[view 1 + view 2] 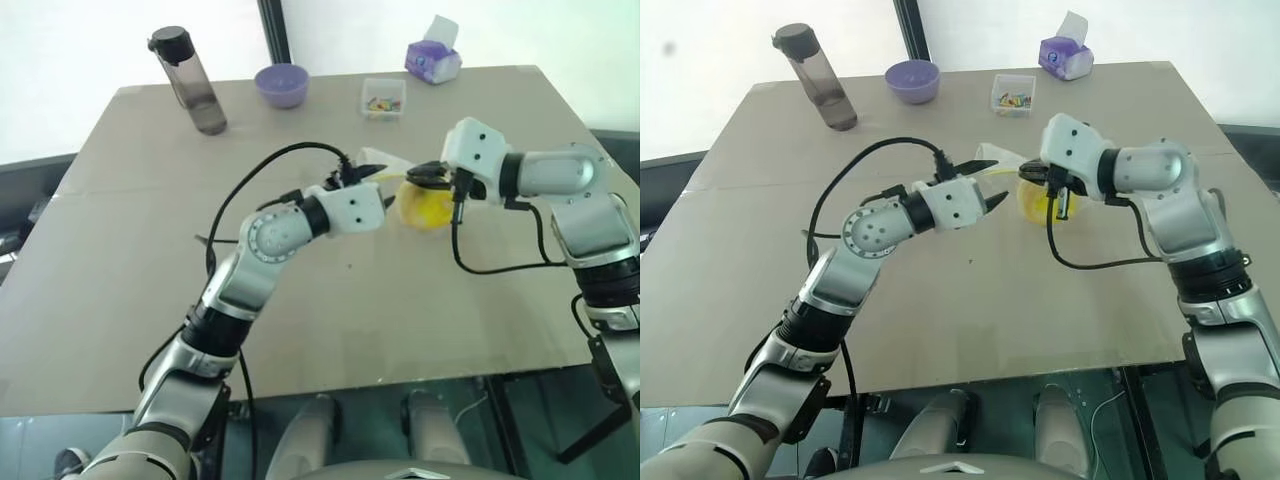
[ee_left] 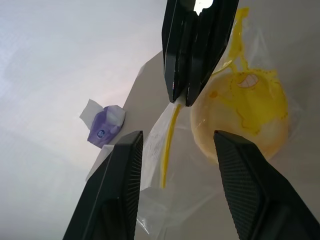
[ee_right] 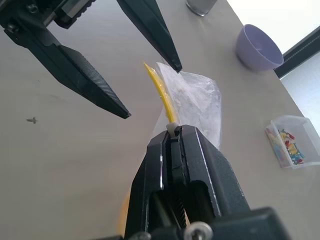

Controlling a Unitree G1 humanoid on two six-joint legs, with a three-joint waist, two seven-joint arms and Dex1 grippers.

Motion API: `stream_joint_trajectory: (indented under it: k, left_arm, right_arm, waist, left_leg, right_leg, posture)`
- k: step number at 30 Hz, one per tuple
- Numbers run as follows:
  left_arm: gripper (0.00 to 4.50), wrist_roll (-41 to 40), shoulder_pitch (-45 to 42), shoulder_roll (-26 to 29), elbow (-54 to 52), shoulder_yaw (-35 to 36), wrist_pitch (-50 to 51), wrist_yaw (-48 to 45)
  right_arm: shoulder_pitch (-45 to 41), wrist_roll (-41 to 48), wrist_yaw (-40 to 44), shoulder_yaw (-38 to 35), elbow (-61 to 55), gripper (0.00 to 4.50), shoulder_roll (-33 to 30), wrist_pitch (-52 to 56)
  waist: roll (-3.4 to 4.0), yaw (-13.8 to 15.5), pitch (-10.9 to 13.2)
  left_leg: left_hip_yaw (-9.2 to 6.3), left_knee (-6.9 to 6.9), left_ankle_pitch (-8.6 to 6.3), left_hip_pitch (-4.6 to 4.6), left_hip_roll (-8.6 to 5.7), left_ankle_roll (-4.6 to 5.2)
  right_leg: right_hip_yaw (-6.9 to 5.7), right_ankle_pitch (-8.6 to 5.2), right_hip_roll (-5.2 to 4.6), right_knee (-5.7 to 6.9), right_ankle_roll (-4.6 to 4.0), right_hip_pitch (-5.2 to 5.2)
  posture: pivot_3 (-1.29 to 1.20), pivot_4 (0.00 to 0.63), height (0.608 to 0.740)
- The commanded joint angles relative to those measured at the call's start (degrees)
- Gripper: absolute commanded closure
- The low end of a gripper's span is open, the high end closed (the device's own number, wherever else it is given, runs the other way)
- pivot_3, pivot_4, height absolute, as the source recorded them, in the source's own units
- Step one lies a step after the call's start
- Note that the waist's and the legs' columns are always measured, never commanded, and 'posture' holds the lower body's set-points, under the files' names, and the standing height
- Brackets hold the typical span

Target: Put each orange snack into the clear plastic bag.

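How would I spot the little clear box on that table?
Start at the table's far edge, where four things stand in a row. The small clear box sits between the purple bowl and the purple tissue pack. It alone is see-through and square, with coloured bits inside.

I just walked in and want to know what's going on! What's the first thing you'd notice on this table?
In the middle of the table, the right gripper is shut on the clear plastic bag, pinching its yellow seal edge, with the orange snack already inside. The left gripper is open right beside the bag. Along the far edge stand a bottle, a purple bowl, a small clear box and a tissue pack.
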Motion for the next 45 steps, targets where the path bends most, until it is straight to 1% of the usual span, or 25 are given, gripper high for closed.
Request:
stream_joint_trajectory:
  k: [1, 12, 13, 14, 16, 17, 18, 35, 45]
  left_arm:
    - [2.12, 0.55, -1.72, -0.33, -0.18, 0.31, -0.70, 1.02]
    - [2.12, 0.25, -2.19, -1.37, 1.50, 0.83, -0.24, 1.75]
    - [2.64, 0.14, -2.11, -1.38, 1.45, 0.91, -0.24, 1.63]
    - [2.90, 0.20, -2.15, -1.39, 1.59, 0.92, -0.33, 1.66]
    - [3.74, 0.35, -2.46, -1.56, 1.88, 0.87, -0.32, 1.80]
    - [4.26, 0.43, -2.54, -1.66, 1.92, 0.82, -0.29, 1.86]
    - [4.45, 0.44, -2.56, -1.73, 1.92, 0.77, -0.27, 1.85]
    - [4.45, 1.67, -2.55, -1.78, 2.57, 0.35, -0.06, 2.68]
    - [4.45, 1.92, -2.37, -1.39, 2.93, 1.27, 0.26, 3.21]
  right_arm:
    - [-2.24, 0.29, -0.47, -0.34, -1.97, 4.50, 0.61, -0.19]
    - [-2.56, 0.57, 0.04, -0.48, -3.54, 4.50, 1.34, 1.05]
    - [-2.56, 0.57, 0.04, -0.47, -3.70, 4.50, 1.37, 1.18]
    - [-2.56, 0.57, 0.05, -0.46, -3.82, 4.50, 1.39, 1.29]
    - [-2.59, 0.68, 0.13, -0.45, -4.18, 4.50, 1.44, 1.62]
    - [-2.57, 0.76, 0.17, -0.43, -4.44, 4.50, 1.50, 1.78]
    - [-2.56, 0.81, 0.20, -0.42, -4.63, 4.50, 1.55, 1.92]
    - [-1.87, 0.17, -0.64, -0.68, -5.65, 4.50, 1.44, 1.92]
    - [-0.90, 0.01, -0.91, -1.73, -5.04, 4.50, -0.93, 2.25]
  waist:
    - [0.00, -0.04, 0.00]
    - [0.00, -0.02, 0.00]
    - [0.00, -0.03, 0.00]
    - [0.00, -0.03, 0.00]
    - [0.00, -0.02, 0.00]
    - [0.00, -0.02, 0.00]
    - [0.00, -0.02, 0.00]
    - [0.00, -0.02, 0.00]
    - [0.00, -0.04, 0.00]
  left_leg:
    - [0.00, 0.00, 0.00, 0.00, 0.00, 0.00]
    - [-0.01, 0.00, 0.00, 0.00, 0.00, 0.00]
    - [-0.01, 0.00, 0.00, 0.00, 0.00, 0.00]
    - [-0.01, 0.00, 0.00, 0.00, 0.00, 0.00]
    - [-0.01, 0.00, 0.00, 0.00, 0.00, 0.00]
    - [-0.01, 0.00, 0.00, 0.00, 0.00, 0.00]
    - [-0.01, 0.00, 0.00, 0.00, 0.00, 0.00]
    - [-0.01, 0.00, 0.00, 0.00, -0.01, 0.00]
    - [-0.01, 0.00, 0.00, 0.00, 0.00, 0.00]
  right_leg:
    - [0.00, 0.00, 0.00, 0.00, 0.00, 0.00]
    - [0.00, 0.00, 0.00, 0.00, 0.00, 0.00]
    - [0.00, 0.00, 0.00, 0.00, 0.00, 0.00]
    - [0.00, 0.00, 0.00, 0.00, 0.00, 0.00]
    - [0.00, 0.00, 0.00, 0.00, 0.00, 0.00]
    - [0.00, 0.00, 0.00, 0.00, 0.00, 0.00]
    - [0.00, 0.00, 0.00, 0.00, 0.00, 0.00]
    - [0.00, 0.00, 0.00, 0.01, 0.00, 0.00]
    - [0.00, 0.00, 0.00, 0.00, 0.00, 0.00]
  posture:
    - [0.00, 0.150, 0.739]
    - [0.00, 0.150, 0.739]
    - [0.00, 0.150, 0.739]
    - [0.00, 0.150, 0.739]
    - [0.00, 0.150, 0.739]
    - [0.00, 0.150, 0.739]
    - [0.00, 0.150, 0.739]
    - [0.00, 0.150, 0.739]
    - [0.00, 0.150, 0.739]
